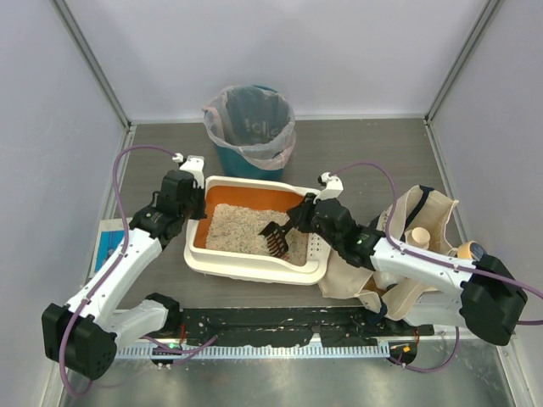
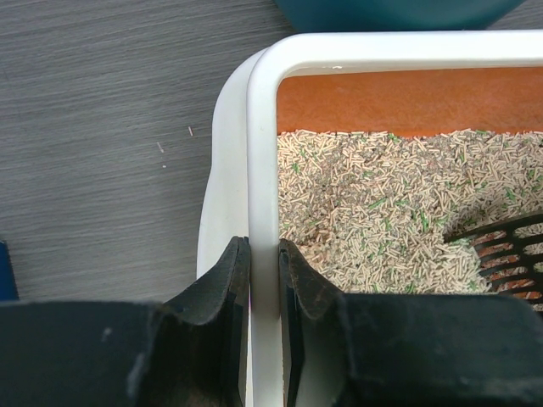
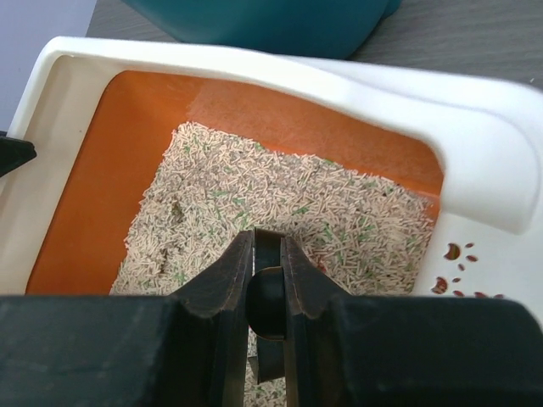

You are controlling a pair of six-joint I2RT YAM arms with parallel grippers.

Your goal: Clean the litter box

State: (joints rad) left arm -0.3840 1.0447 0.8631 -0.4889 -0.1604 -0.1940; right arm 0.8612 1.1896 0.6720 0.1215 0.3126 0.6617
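Observation:
The litter box [image 1: 246, 264] is a cream-white tray with orange inner walls, lying mid-table with grey-beige litter [image 1: 242, 227] in it. My left gripper [image 1: 197, 208] is shut on its left rim; in the left wrist view the white rim [image 2: 263, 153] runs between the fingers of the left gripper [image 2: 264, 246]. My right gripper [image 1: 301, 219] is shut on the handle of a black slotted scoop [image 1: 276, 237], whose head rests on the litter at the box's right end. The right wrist view shows the scoop handle [image 3: 268, 292] pinched in the right gripper [image 3: 268, 237] above the litter [image 3: 254, 195].
A teal bin [image 1: 250, 127] with a plastic liner stands just behind the box. A beige cloth tote bag [image 1: 424, 229] holding some items lies to the right under my right arm. A blue flat item [image 1: 106, 246] sits at the table's left edge. The perforated rim [image 3: 458, 271] is on the box's right end.

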